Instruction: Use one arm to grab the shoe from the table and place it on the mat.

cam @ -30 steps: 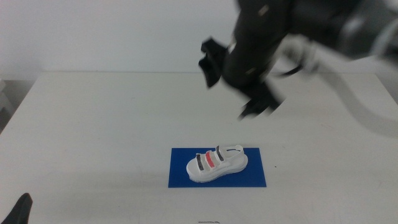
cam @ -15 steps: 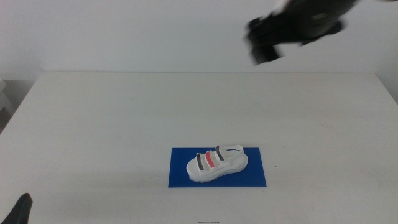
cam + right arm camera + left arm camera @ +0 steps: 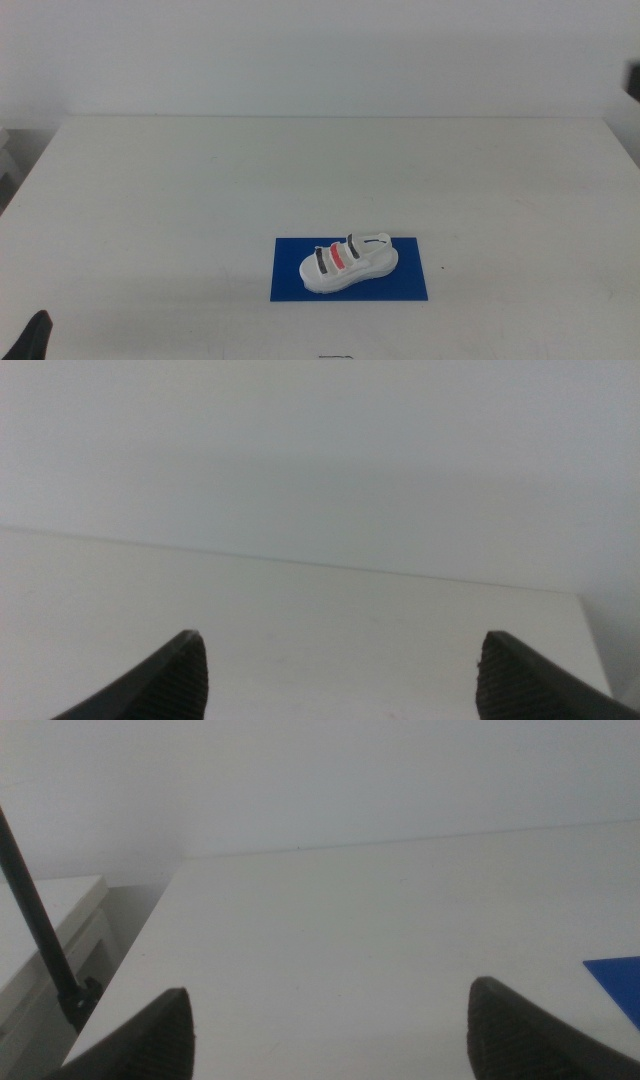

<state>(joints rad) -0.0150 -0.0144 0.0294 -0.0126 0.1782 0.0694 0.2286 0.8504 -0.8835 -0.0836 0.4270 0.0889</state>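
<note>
My right hand (image 3: pixel 340 660) is wide open and holds nothing; betw. its two dark jaws I see only the plain white rectangular bench (image 3: pixel 300 620) and the pale wall behind it. Only a dark bit of this hand shows at the right edge of the middle view.

My left hand (image 3: pixel 330 1020) is open wide too, w/ nothing in it. It waits low at the near left corner of the bench; only a dark tip of it (image 3: pixel 35 335) shows in the middle view.

The small white sandal-like shoe (image 3: pixel 348 263), w/ two dark straps and one red strap betw. them, lies on the flat thin dark-blue rectangular mat (image 3: pixel 410 285), upright on its sole. Shoe and mat are well apart from the left hand, toward its right side; a blue corner of the mat (image 3: pixel 620 982) shows just beyond its right jaw.
</note>
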